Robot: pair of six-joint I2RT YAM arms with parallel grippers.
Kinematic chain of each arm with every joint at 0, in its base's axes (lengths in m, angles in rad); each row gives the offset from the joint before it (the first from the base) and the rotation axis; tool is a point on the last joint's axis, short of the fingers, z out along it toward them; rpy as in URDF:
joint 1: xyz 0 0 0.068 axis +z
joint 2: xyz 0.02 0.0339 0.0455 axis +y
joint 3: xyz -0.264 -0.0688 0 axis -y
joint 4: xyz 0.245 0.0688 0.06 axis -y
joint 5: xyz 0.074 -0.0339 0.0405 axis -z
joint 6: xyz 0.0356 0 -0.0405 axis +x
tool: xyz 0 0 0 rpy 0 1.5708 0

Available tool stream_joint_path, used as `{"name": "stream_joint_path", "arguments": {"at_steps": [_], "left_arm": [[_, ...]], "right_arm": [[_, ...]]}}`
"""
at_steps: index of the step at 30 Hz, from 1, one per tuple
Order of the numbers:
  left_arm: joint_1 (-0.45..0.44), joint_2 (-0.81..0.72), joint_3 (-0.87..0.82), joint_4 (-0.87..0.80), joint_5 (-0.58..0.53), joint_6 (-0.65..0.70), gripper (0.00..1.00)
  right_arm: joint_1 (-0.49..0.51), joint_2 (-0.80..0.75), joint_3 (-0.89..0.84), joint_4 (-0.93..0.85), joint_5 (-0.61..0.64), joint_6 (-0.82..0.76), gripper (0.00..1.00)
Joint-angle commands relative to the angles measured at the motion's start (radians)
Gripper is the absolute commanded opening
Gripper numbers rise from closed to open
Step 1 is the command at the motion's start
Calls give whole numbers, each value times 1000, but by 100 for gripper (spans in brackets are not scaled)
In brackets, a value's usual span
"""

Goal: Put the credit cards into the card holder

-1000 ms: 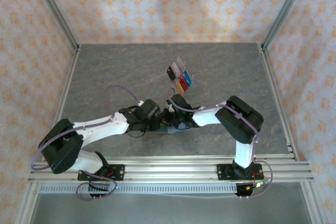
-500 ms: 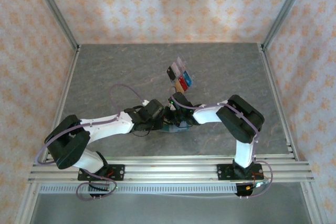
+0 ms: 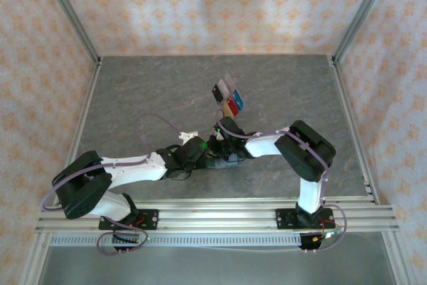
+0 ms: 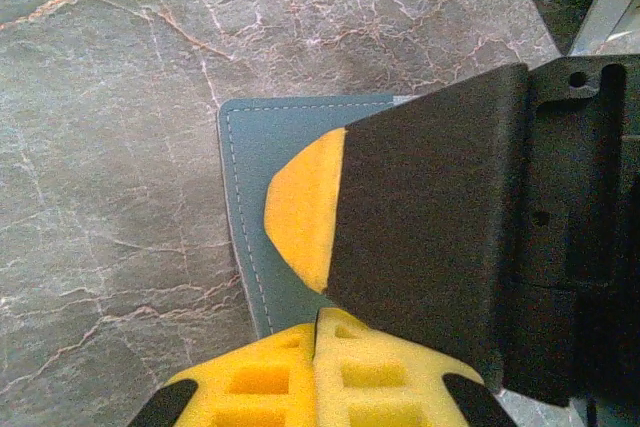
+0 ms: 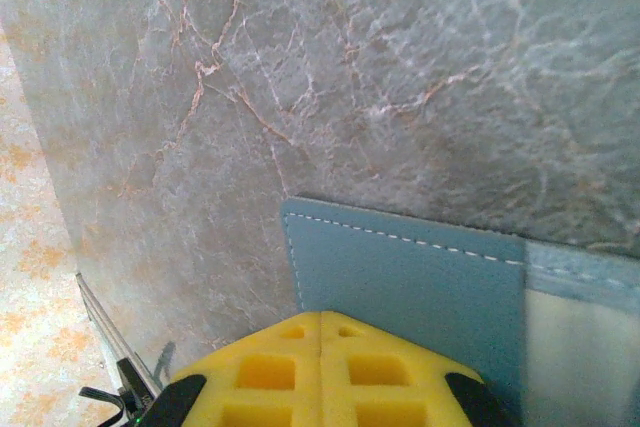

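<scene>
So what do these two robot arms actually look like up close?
Both the left arm and right arm have white tubular links between black joint housings, with lilac cables looping alongside. Each stands on a black base plate bolted to a silver rail. The left gripper and right gripper are black, faced with yellow pads moulded with square pockets.
</scene>
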Motion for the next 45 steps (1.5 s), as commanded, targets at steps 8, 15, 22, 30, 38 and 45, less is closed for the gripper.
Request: {"name": "stream_joint_path", "arguments": {"at_steps": [8,15,22,30,38,45], "left_arm": [[-70,23,-40,-54,55,4,6],[-70,94,-31,-52,33,-9,5],[-69,144,-48,-25,17,-38,5],[-71,191,-53,17,20,-52,5],[-70,210,-52,25,22,-52,5],[-70,215,-56,32,22,-57,5]], "right_arm": [[1,39,12,-88,22,34,5],[1,-73,85,-286,78,-102,16],[1,-152,242,-654,221,-327,25],[1,-127,252,-791,375,-404,24],[-5,-134,277,-871,563,-430,22],[-51,-125,283,-920,627,-458,22]]}}
